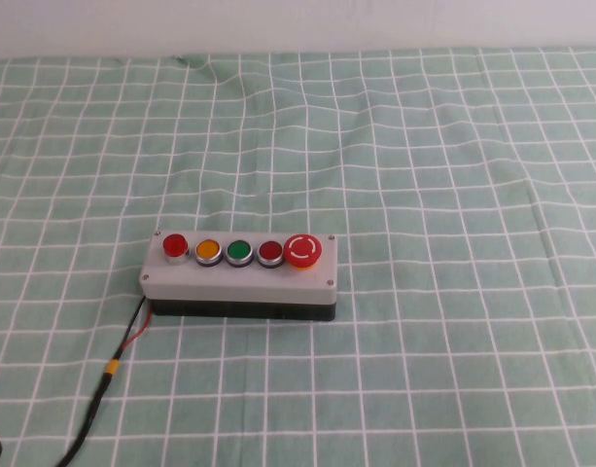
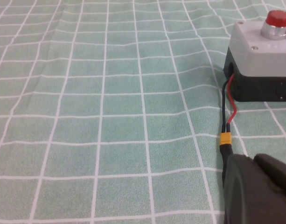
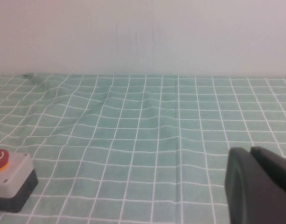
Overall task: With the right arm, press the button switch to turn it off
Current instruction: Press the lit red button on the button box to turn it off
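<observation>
Button switch (image 1: 241,276): grey lid, black base, sits left of centre on a green checked cloth (image 1: 453,195). Cloth is wrinkled, with a plain white wall (image 1: 298,24) behind it. Red-black cable (image 1: 111,368) leaves the switch's left end and runs off the near edge. Left gripper (image 2: 257,191) is just a dark corner at the near left, apart from the switch. Right gripper (image 3: 257,186) is likewise cut off, well apart from the switch. Can't tell either claw's opening.

One switch box (image 1: 241,282) sits on one green cloth (image 1: 424,175). It has five buttons: one big red button (image 1: 303,250), one small red button (image 1: 270,253), one green button (image 1: 239,252), one yellow button (image 1: 207,250) and one raised red button (image 1: 174,246). One cable (image 1: 108,375) leaves the box. There are two grippers: the left gripper (image 2: 259,191) near the cable, and the right gripper (image 3: 259,186) well apart from the box.
</observation>
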`<state>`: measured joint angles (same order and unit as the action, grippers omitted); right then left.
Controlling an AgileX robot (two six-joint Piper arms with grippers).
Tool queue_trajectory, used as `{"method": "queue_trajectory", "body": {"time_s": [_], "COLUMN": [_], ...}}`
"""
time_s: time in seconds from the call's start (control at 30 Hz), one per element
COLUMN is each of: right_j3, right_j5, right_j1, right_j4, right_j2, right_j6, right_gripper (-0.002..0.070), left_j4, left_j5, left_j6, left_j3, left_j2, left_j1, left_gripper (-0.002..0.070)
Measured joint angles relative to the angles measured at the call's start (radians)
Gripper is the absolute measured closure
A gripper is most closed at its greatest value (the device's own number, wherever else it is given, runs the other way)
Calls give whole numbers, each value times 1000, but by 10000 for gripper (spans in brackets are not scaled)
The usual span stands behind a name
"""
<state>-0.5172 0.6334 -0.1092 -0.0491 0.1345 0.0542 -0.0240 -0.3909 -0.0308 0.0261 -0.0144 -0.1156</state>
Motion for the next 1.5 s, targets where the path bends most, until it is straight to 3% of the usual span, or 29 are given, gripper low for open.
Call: {"method": "queue_trajectory", "body": {"time_s": [0.47, 0.83, 1.5], "right_j3": [532, 542, 542], "right_j5": [-404, -261, -249], "right_j1": [8, 8, 8], "right_j4": [0, -77, -111], "right_j2": [-144, -144, -144], "right_j6": [-1, -2, -4], "right_gripper": [692, 692, 692], "left_j4": [0, 0, 0], "left_j5": [0, 0, 0], "left_j6": [0, 0, 0], "left_j3": [0, 0, 0], "left_j2": [0, 0, 0], "left_j1": [0, 0, 0], "left_gripper": [678, 678, 678]}}
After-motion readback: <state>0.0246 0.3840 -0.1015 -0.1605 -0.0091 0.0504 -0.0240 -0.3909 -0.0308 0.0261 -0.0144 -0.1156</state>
